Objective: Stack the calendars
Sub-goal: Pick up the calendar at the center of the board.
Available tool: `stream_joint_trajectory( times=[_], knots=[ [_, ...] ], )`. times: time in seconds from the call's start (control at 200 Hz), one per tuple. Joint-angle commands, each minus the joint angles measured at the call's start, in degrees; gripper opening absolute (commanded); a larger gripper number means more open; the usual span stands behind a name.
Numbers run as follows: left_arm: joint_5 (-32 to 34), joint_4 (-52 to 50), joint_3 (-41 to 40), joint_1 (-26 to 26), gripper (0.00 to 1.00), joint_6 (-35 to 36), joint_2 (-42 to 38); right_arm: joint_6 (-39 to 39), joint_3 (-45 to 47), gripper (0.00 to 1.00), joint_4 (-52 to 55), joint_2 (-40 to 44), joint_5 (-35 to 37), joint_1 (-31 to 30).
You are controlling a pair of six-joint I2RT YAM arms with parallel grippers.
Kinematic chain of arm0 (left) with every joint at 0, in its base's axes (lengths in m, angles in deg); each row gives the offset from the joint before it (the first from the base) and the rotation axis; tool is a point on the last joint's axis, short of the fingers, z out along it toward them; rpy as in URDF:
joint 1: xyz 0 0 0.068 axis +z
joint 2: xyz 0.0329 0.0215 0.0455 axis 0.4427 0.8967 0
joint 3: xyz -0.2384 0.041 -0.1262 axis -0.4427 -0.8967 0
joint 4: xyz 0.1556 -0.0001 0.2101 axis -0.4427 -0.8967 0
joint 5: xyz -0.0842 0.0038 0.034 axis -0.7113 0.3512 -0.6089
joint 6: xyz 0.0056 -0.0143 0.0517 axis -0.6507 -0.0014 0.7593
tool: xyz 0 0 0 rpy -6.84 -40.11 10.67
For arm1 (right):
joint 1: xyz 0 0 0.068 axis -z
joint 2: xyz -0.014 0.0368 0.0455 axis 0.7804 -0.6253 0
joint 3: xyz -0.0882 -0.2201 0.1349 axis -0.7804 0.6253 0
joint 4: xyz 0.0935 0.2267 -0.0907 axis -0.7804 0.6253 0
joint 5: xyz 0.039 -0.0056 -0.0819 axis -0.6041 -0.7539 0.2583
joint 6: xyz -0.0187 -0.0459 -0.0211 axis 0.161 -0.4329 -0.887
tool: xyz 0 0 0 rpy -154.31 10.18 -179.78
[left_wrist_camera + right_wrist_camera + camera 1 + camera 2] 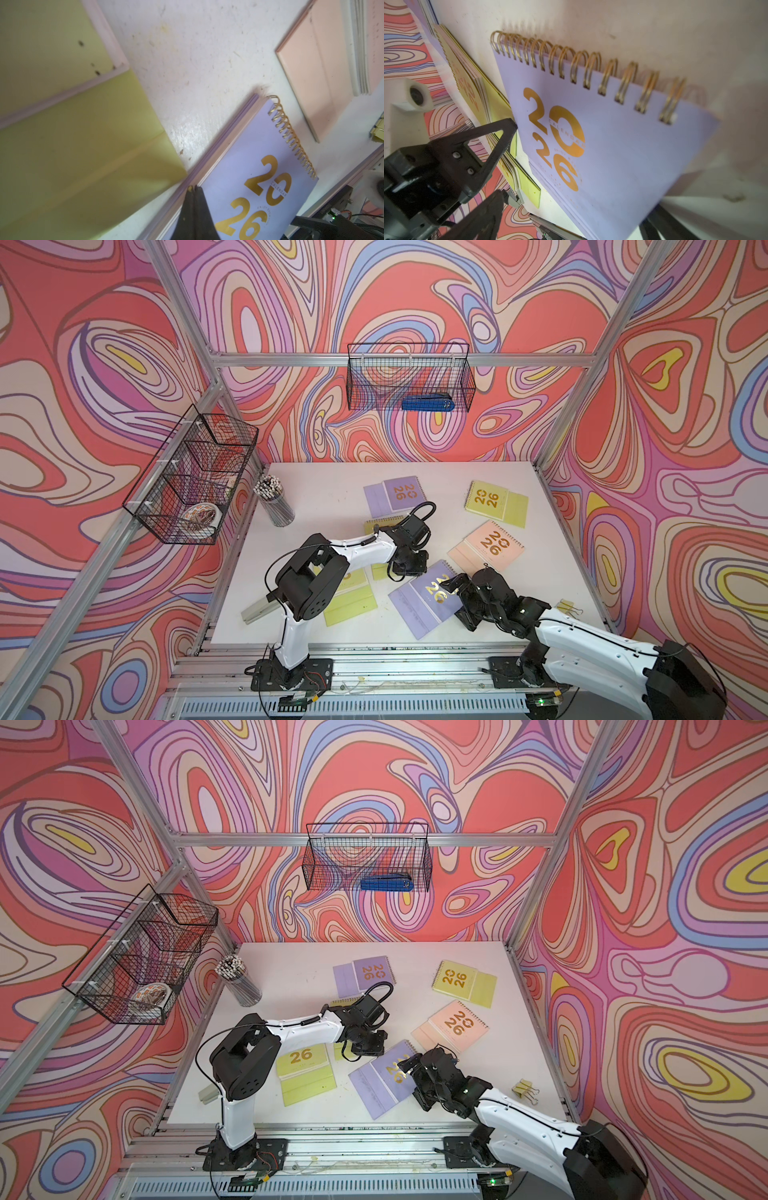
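left jaws recorded shut, empty, at lilac calendar (pixel 249 145) edge, lower centre of frame. right jaws recorded wide open, empty, beside same calendar.

Swirly walls (pixel 415 302), alu frame (pixel 291 359), white tabletop (pixel 324 497)

peach spiral-bound calendar (pixel 488 549) flat | far lilac calendar (pixel 395 495) behind-left of it | near lilac calendar (pixel 419 601) front-left | far yellow-green calendar (pixel 494 504) behind | middle yellow-green calendar (pixel 376 527) left, part-hidden | near yellow-green calendar (pixel 305 1069) far-left
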Motion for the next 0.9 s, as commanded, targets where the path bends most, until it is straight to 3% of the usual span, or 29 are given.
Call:
stream_joint_trajectory(
  times=[0.0,0.21,0.411,0.896],
  knots=[
    [-1.10,-3.10,0.09,-0.28,0.00,0.01,3.18,-3.29,2.02,0.99,-2.07,-0.22,1.87,-0.34],
    [-1.51,-3.13,0.25,-0.18,0.00,0.08,3.35,-7.74,0.03,0.95,-1.58,5.45,7.07,-0.26],
    [-2.22,-3.35,0.56,-0.06,0.00,0.32,3.33,-8.83,0.69,0.77,-1.83,9.86,10.23,-0.29],
    [-2.51,-5.22,3.08,0.50,0.00,0.98,0.81,-10.16,-1.28,0.13,1.56,9.72,12.80,-0.34]
  ],
)
